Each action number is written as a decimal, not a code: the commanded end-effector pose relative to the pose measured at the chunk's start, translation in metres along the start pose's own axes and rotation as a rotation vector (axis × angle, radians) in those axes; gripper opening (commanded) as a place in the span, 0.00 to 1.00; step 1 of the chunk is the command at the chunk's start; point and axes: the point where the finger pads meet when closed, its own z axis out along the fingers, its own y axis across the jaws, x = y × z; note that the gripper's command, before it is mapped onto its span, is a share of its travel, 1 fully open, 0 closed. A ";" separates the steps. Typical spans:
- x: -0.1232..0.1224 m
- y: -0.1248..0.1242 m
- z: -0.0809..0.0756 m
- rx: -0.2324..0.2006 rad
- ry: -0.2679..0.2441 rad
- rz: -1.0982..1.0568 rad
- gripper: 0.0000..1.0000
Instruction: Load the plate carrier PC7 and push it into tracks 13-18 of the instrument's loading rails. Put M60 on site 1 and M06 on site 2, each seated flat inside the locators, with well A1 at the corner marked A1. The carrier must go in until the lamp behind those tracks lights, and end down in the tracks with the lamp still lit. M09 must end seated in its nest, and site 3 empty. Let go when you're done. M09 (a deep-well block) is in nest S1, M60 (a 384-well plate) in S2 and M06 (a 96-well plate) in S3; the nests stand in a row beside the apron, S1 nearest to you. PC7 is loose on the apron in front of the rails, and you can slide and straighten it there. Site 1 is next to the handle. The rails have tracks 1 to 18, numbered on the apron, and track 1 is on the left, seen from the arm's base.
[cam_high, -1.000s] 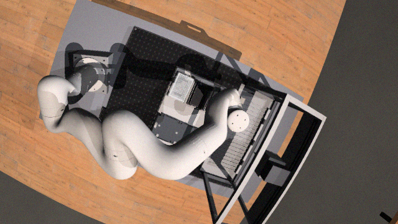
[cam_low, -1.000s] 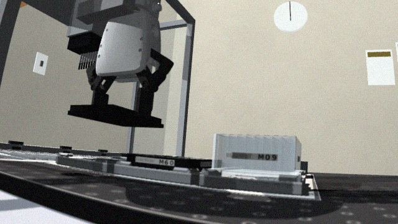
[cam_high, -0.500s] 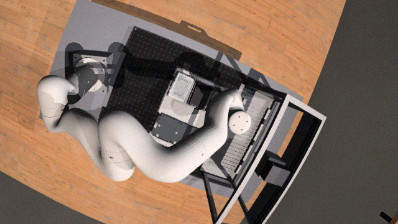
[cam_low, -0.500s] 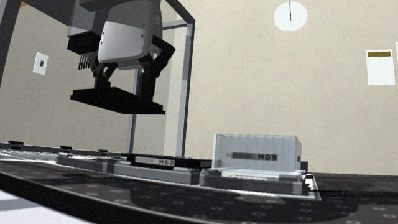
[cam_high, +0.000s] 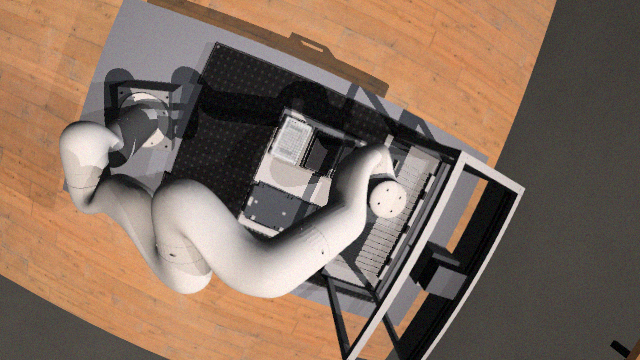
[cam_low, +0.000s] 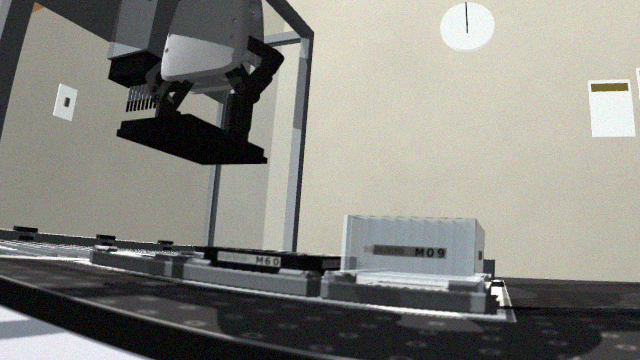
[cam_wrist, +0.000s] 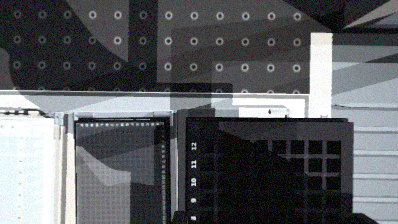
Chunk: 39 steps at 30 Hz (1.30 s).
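Note:
My gripper (cam_low: 202, 120) is shut on a black 96-well plate, M06 (cam_low: 190, 139), and holds it high above the nest row, level. In the wrist view the held plate (cam_wrist: 270, 170) shows column numbers 9 to 12 along its left edge. M60 (cam_low: 250, 260), a dark 384-well plate, sits in its nest and also shows in the wrist view (cam_wrist: 120, 170). M09 (cam_low: 410, 245), a white deep-well block, stands in the nearest nest and shows at the wrist view's left edge (cam_wrist: 25, 170). The carrier PC7 (cam_high: 277, 205) lies on the apron, partly hidden under my arm.
The loading rails (cam_high: 400, 215) lie beyond the nests inside the instrument's grey frame (cam_high: 465, 200). A frame post (cam_low: 300, 140) stands close behind the held plate. The dark perforated deck (cam_wrist: 200, 45) stretches beside the nests.

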 end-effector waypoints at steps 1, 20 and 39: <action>0.000 0.001 -0.009 -0.003 0.001 0.001 0.00; -0.028 -0.010 -0.010 -0.003 0.001 0.017 0.00; -0.107 -0.041 -0.010 -0.003 0.001 0.017 0.00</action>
